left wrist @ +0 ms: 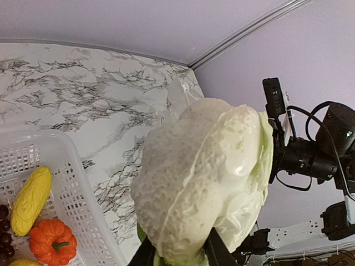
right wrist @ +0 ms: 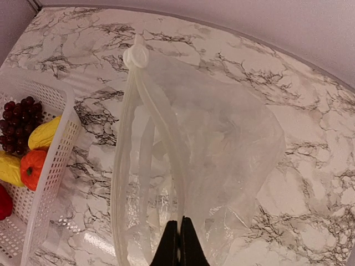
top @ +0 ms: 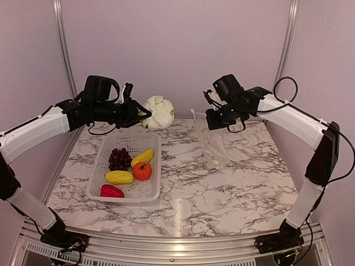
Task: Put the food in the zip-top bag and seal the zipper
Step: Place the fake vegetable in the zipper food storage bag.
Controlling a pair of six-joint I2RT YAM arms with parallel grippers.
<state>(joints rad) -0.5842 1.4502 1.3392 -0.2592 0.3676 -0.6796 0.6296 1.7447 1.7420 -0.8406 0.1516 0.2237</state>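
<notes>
My left gripper (top: 142,114) (left wrist: 177,256) is shut on a pale white-green vegetable (top: 159,112) (left wrist: 205,177), which hangs in the air above the back of the table. Across from it, my right gripper (top: 215,122) (right wrist: 180,223) is shut on the mouth edge of the clear zip-top bag (top: 212,143) (right wrist: 227,144). The bag hangs with its mouth gaping towards the left. The zipper (right wrist: 148,105) runs along that edge to a white tab (right wrist: 136,56). The rest of the food lies in the white basket (top: 157,169): grapes (top: 119,159), two yellow pieces (top: 143,157), an orange fruit (top: 142,170) and a red pepper (top: 111,191).
The basket stands left of centre on the marble table (top: 233,188), with its right rim a short way from the bag. The back wall and metal corner posts (top: 285,44) close in the far side. In the left wrist view the right arm (left wrist: 310,158) shows beyond the vegetable.
</notes>
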